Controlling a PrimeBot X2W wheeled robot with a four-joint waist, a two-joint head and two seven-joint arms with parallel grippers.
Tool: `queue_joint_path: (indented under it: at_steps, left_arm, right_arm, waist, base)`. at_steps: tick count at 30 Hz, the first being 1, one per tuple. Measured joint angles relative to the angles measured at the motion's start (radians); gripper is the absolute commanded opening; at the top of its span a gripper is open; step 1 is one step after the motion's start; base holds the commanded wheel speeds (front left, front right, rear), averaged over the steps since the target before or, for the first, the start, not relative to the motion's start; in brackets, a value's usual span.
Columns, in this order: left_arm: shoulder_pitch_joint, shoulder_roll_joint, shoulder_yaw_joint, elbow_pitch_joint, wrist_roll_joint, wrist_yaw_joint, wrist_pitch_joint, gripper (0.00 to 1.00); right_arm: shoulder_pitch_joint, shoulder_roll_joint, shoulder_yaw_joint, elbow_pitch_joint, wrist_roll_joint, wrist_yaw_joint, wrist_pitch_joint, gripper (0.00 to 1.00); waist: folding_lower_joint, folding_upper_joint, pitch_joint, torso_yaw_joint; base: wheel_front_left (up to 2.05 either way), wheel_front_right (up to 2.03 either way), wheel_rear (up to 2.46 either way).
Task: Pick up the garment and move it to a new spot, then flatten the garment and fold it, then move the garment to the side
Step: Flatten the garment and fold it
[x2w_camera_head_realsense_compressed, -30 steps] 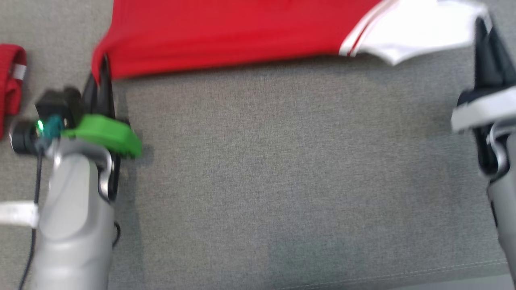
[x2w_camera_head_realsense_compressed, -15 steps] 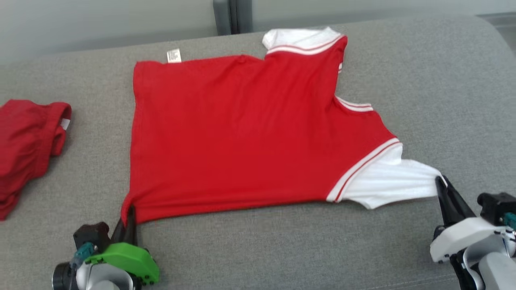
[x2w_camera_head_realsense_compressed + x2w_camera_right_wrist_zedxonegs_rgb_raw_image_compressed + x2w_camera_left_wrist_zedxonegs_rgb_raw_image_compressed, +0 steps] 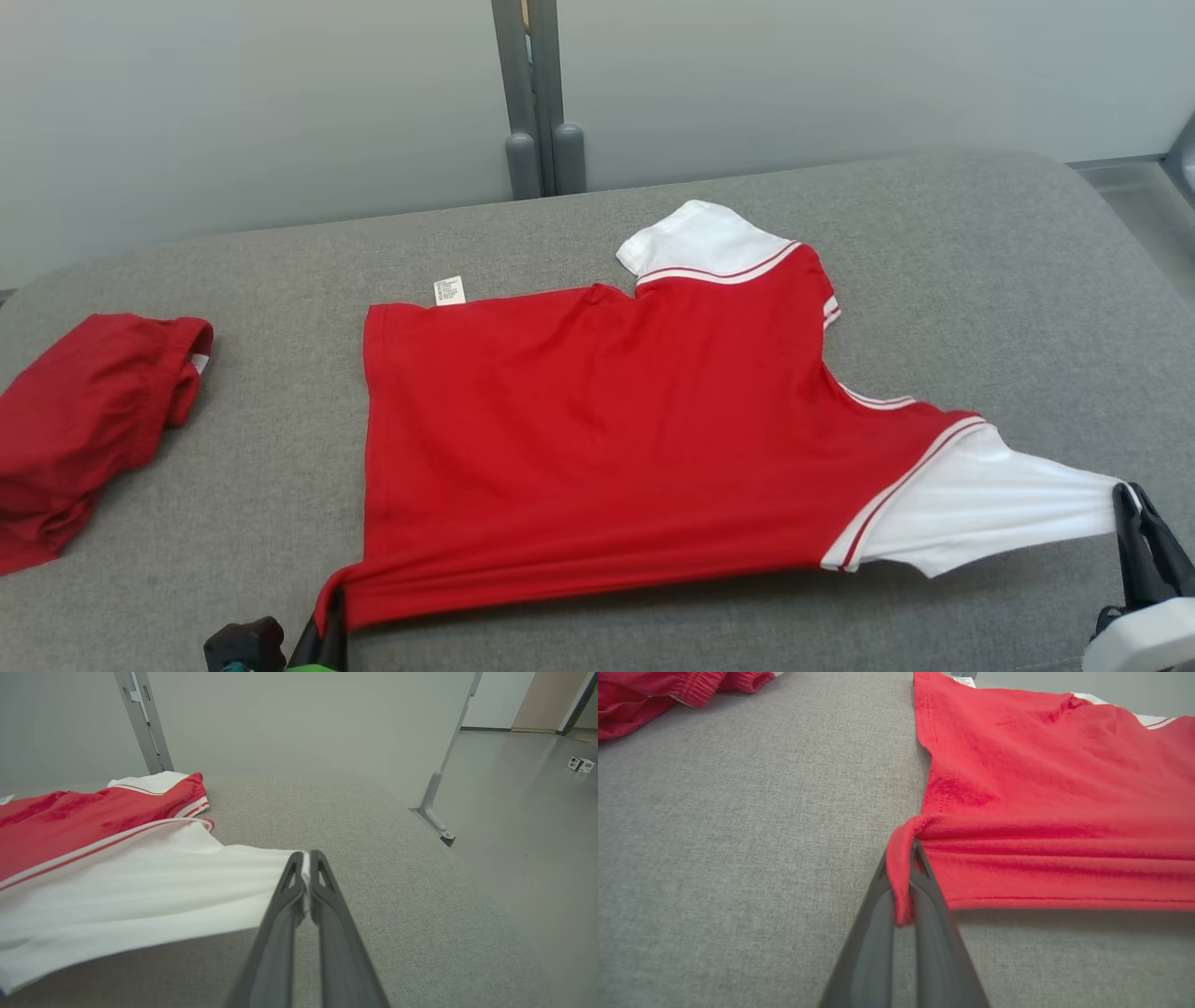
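The garment point(image 3: 607, 439) is a red shirt with white sleeves, spread across the grey cushion. Its near edge is lifted and pulled taut between my two grippers. My left gripper point(image 3: 329, 611) at the bottom left is shut on the red hem corner point(image 3: 903, 858). At the far right, my right gripper point(image 3: 1134, 509) is shut on the tip of the white sleeve point(image 3: 303, 868). The other white sleeve point(image 3: 700, 243) lies flat at the far side, and a small white label point(image 3: 449, 290) sticks out of the far edge.
Another red garment point(image 3: 89, 429) lies bunched at the left of the grey cushion point(image 3: 980, 299). A grey post point(image 3: 534, 93) stands behind it against a pale wall. The cushion's right edge drops to a bare floor point(image 3: 528, 812) holding a small box point(image 3: 579, 764).
The head camera has tilted up, so the whole shirt and the wall now show. Both grippers keep their hold on the hem corner and the sleeve tip, with the near edge still stretched.
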Motion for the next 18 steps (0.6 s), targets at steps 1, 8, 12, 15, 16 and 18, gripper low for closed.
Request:
queue_joint_path:
  at_steps: [1, 8, 12, 15, 16, 18]
  left_arm:
    - [0.003, 0.0, -0.004, 0.001, -0.001, 0.002, 0.0, 0.0]
    - [0.038, -0.002, -0.035, -0.005, -0.02, 0.006, 0.0, 0.0]
    - [0.073, -0.001, -0.058, -0.019, -0.057, 0.018, 0.0, 0.0]
    - [0.106, 0.003, -0.083, -0.037, -0.074, 0.022, 0.0, 0.0]
    - [0.115, 0.005, -0.091, -0.045, -0.081, 0.025, 0.0, 0.0]
    - [0.128, 0.009, -0.105, -0.06, -0.096, 0.03, 0.0, 0.0]
  right_arm:
    - [0.016, 0.008, -0.009, -0.002, -0.005, 0.0, 0.0, 0.0]
    - [0.088, 0.044, -0.074, -0.035, -0.045, 0.001, 0.0, 0.0]
    - [0.115, 0.063, -0.087, -0.037, -0.061, 0.001, 0.0, 0.0]
    - [0.117, 0.069, -0.085, -0.039, -0.061, -0.001, 0.0, 0.0]
    - [0.117, 0.071, -0.082, -0.041, -0.061, -0.002, 0.0, 0.0]
    - [0.119, 0.072, -0.078, -0.048, -0.058, -0.002, 0.0, 0.0]
  waist:
    - [0.0, 0.0, -0.004, 0.002]
    - [0.0, 0.0, -0.026, 0.013]
    - [0.0, 0.0, -0.042, 0.015]
    - [0.0, 0.0, -0.051, 0.015]
    - [0.0, 0.0, -0.054, 0.015]
    - [0.0, 0.0, -0.055, 0.018]
  base:
    - [0.0, 0.0, 0.0]
    - [0.0, 0.0, 0.0]
    - [0.0, 0.0, 0.0]
    - [0.0, 0.0, 0.0]
    - [0.0, 0.0, 0.0]
    - [0.0, 0.0, 0.0]
